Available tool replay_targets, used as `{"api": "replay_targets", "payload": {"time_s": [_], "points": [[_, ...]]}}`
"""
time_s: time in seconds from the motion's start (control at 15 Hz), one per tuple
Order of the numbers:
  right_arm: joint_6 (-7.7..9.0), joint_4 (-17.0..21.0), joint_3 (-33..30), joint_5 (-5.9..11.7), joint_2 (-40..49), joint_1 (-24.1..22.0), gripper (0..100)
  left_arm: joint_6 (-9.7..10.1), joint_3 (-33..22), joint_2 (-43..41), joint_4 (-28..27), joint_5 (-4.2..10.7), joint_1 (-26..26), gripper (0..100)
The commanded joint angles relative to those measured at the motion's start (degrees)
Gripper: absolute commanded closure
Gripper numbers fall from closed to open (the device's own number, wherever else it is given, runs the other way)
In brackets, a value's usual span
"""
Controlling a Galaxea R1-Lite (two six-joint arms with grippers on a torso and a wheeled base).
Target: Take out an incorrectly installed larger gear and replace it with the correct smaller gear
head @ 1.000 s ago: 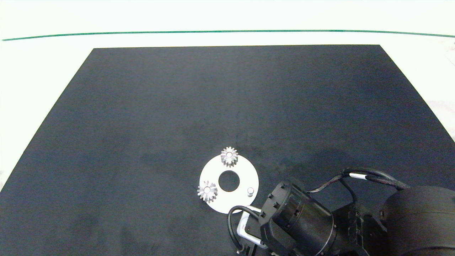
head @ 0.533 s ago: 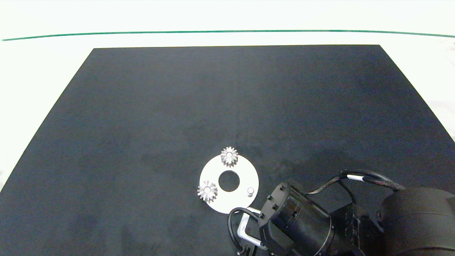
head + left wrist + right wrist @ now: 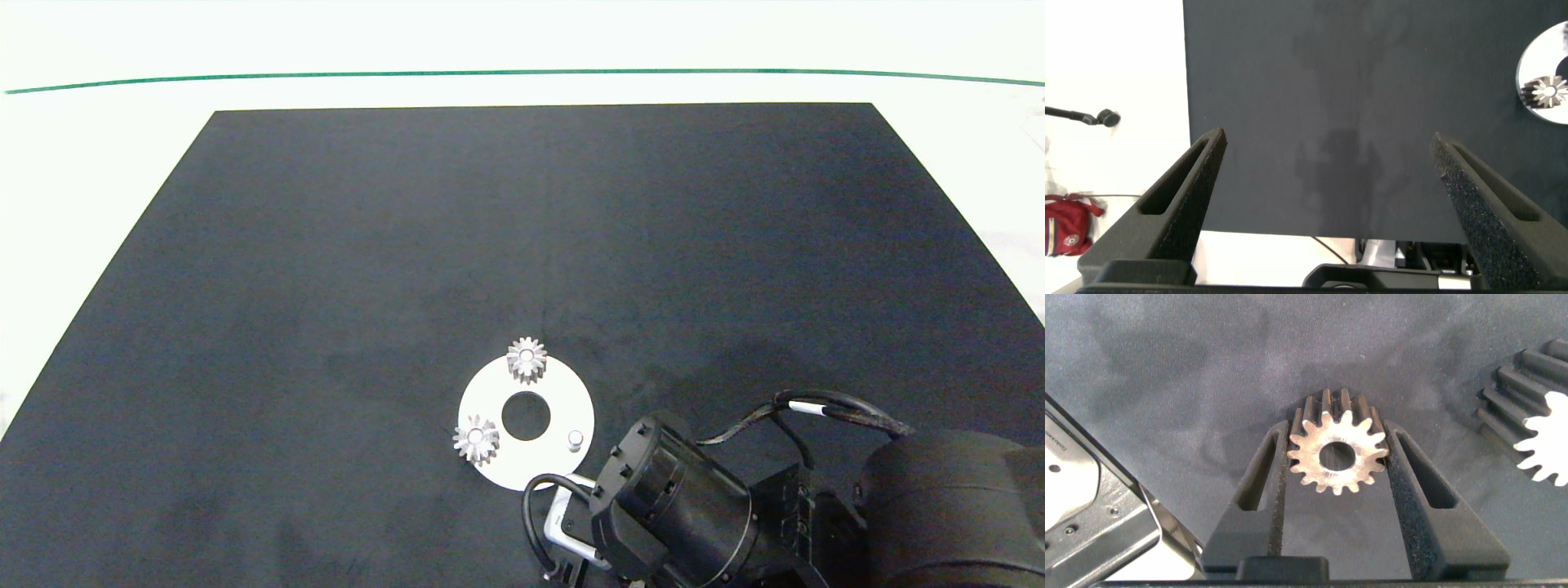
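In the right wrist view my right gripper (image 3: 1337, 433) is shut on the smaller gear (image 3: 1337, 456), a silver gear with short teeth, just over the black mat. The larger gear (image 3: 1539, 433), with long teeth, lies beside it at the picture's edge. In the head view the right arm (image 3: 678, 506) hides both, close to the white disc (image 3: 555, 400). The disc carries two small gears (image 3: 526, 359) (image 3: 476, 439) and one bare peg (image 3: 575, 439). My left gripper (image 3: 1327, 139) hangs open over the mat's left edge, holding nothing.
The black mat (image 3: 408, 245) covers most of the white table. A green line (image 3: 522, 72) runs along the far side. The left wrist view shows the disc (image 3: 1535, 69) with one gear (image 3: 1549, 90) far off, and a red item (image 3: 1065, 224) beyond the table.
The right arm has barely moved. The disc and its two gears have not moved.
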State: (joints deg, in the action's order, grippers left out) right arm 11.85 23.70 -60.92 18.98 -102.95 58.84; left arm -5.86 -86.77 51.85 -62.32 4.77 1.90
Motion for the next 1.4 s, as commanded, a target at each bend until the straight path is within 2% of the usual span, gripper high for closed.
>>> {"api": "replay_targets", "payload": {"time_s": [0.07,0.6,0.87,1.2,1.4], "points": [[0.10,0.03,0.01,0.09,-0.67,0.13,65,-0.02,-0.06,0.01,-0.35,0.07,0.03,0],[0.28,-1.20,1.06,0.18,1.88,0.92,81,-0.02,0.02,0.10,-0.35,0.07,0.03,0],[0.46,-1.02,0.80,0.27,5.83,1.36,81,-0.11,0.11,0.10,-0.35,0.07,0.03,0],[0.63,-0.50,-8.08,1.67,6.36,-0.05,81,-0.11,0.29,0.10,-0.35,0.07,0.03,0],[2.74,3.20,-14.58,1.59,4.60,-1.28,81,-0.11,0.38,0.18,-0.26,0.07,0.03,0]]}}
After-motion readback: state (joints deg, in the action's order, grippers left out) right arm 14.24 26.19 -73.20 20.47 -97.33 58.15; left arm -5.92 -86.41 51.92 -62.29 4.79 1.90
